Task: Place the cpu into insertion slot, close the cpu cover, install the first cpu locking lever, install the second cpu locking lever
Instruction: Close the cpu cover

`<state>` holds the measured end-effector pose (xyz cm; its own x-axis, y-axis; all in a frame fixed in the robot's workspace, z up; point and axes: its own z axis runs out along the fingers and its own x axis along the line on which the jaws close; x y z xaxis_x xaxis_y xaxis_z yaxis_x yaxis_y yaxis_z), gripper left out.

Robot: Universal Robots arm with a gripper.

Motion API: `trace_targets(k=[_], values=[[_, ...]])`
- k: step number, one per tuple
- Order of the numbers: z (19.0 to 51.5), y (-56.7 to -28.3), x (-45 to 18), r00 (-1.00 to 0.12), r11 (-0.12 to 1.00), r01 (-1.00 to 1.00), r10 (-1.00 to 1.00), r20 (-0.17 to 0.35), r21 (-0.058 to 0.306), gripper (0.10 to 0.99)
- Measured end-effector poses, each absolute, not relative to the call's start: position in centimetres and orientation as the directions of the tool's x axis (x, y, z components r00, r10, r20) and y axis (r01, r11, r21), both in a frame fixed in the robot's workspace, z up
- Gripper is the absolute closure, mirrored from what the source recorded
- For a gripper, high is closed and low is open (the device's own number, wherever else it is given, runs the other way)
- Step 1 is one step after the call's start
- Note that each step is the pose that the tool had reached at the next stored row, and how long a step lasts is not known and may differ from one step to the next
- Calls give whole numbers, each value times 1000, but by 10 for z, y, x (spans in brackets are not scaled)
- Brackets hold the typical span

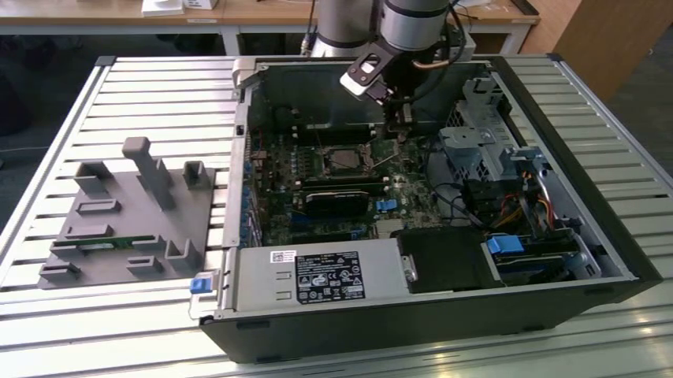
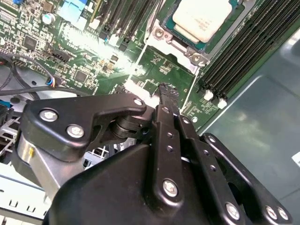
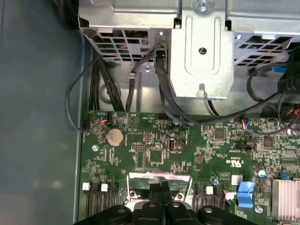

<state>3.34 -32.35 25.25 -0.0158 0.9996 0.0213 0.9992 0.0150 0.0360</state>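
The cpu (image 2: 202, 18), a pale square chip, lies in its socket (image 1: 342, 161) on the green motherboard. The cpu cover (image 2: 174, 41), a silvery frame with screws at its corners, lies around the chip. A thin wire lever (image 2: 142, 57) runs along one side of the socket, and another (image 2: 188, 97) passes close by my fingertips. My gripper (image 2: 166, 90) hangs inside the open case (image 1: 244, 79), just beside the socket on the exterior view's right (image 1: 398, 140). Its black fingers (image 3: 154, 190) are pressed together, and I see nothing held between them.
A metal drive cage (image 3: 201, 51) with black cables (image 3: 75, 93) stands close beyond the board's edge. Memory slots (image 2: 243, 51) flank the socket. A power supply (image 1: 315, 276) fills the case's near end. A grey fixture (image 1: 126, 213) stands on the slatted table (image 1: 158, 71).
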Motion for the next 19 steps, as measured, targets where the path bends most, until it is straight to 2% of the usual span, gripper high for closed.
trace_targets(k=[19], values=[[251, -323, 55, -16, 15, 999, 1000, 20, 35, 980]])
